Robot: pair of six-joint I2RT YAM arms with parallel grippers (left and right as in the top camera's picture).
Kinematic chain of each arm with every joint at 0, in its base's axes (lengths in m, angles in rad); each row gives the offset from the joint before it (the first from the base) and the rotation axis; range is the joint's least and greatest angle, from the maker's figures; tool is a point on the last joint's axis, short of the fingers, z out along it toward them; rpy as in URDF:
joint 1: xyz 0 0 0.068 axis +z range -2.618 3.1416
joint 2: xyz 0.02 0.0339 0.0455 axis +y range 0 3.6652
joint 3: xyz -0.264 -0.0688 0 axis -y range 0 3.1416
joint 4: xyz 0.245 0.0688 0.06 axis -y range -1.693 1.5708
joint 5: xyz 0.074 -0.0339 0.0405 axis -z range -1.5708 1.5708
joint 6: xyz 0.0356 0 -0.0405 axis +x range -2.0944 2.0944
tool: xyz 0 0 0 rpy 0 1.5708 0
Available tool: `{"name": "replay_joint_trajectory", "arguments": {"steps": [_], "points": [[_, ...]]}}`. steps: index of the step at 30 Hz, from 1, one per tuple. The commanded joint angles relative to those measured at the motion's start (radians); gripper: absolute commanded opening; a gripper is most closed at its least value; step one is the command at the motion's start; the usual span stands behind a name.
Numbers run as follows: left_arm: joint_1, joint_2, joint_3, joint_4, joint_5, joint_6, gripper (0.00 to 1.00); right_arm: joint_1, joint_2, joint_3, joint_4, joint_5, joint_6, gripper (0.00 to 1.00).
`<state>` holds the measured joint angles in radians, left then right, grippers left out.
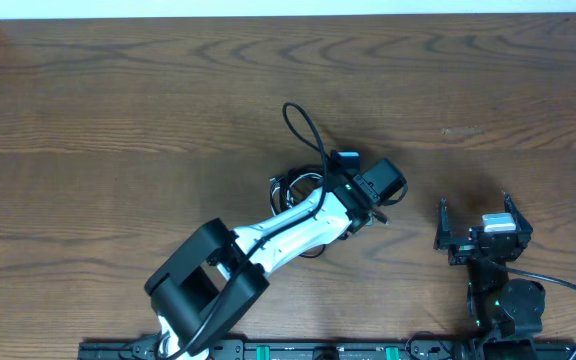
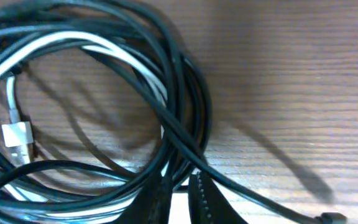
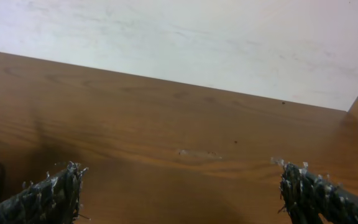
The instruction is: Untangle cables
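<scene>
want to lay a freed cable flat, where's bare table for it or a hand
Bare: the far strip of table beyond the cables, and the left side beside the left arm. A narrower gap lies between left gripper and open right gripper. Crowded: the cables' heap and the near edge.

worktop [image 1: 118, 120]: brown wood, visible grain | wall [image 3: 179, 43]: white, behind far edge | scuff [image 3: 197, 154]: small pale mark on worktop
</scene>
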<state>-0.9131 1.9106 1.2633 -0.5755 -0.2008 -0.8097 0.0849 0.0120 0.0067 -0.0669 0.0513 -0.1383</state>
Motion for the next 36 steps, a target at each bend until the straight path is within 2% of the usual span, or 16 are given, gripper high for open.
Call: {"name": "replay_joint_trajectory", "arguments": {"steps": [1,2,5,8,16,21,26,36], "points": [[-0.008,0.050,-0.001,-0.001,-0.009,0.003,0.17,0.007,-0.005,-0.001,-0.004,-0.002,0.011,0.99],[-0.010,0.058,-0.001,0.002,-0.010,0.004,0.17,0.007,-0.005,-0.001,-0.004,-0.002,0.011,0.99],[-0.011,0.065,-0.001,0.011,-0.010,0.009,0.27,0.007,-0.005,-0.001,-0.004,-0.002,0.011,0.99],[-0.011,0.064,-0.001,0.014,-0.039,0.037,0.32,0.007,-0.005,-0.001,-0.004,-0.002,0.011,0.99],[-0.014,0.062,0.000,0.017,-0.051,0.062,0.32,0.007,-0.005,-0.001,-0.004,-0.002,0.011,0.99],[-0.047,0.053,0.016,0.016,-0.055,0.156,0.34,0.007,-0.005,-0.001,-0.004,-0.002,0.011,0.99],[-0.089,0.048,0.027,0.020,-0.113,0.155,0.42,0.007,-0.005,-0.001,-0.004,-0.002,0.011,0.99],[-0.100,0.056,0.014,0.075,-0.135,0.154,0.42,0.007,-0.005,-0.001,-0.004,-0.002,0.011,0.99]]}}
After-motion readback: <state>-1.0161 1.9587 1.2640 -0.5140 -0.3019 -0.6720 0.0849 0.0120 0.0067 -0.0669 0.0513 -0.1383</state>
